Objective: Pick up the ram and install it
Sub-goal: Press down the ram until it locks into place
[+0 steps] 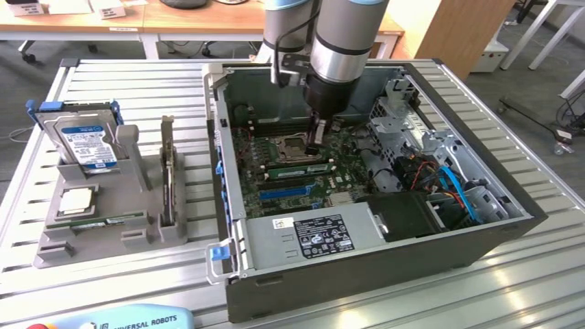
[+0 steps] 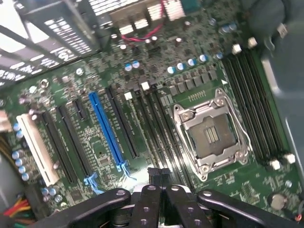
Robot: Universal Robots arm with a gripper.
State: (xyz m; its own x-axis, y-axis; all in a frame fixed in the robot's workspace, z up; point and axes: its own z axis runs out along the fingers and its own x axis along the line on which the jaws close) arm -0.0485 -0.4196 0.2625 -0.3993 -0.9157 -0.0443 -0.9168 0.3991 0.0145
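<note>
The ram (image 1: 96,221), a thin green stick, lies flat in the front groove of the grey holder tray (image 1: 109,245) at the exterior view's left. My gripper (image 1: 314,148) is far from it, reaching down inside the open computer case (image 1: 366,274). Its fingers are shut, and I see nothing between them. In the wrist view the gripper (image 2: 159,173) hangs low over the long dark memory slots (image 2: 154,123) beside the empty silver processor socket (image 2: 211,135). Whether the tips touch the board I cannot tell.
The tray also holds a hard drive (image 1: 87,140), a square silver processor chip (image 1: 77,200) and an upright dark expansion card (image 1: 167,178). Inside the case are a blue slot (image 2: 107,128), a white slot (image 2: 38,149), a power supply (image 1: 311,236) and cables (image 1: 457,188).
</note>
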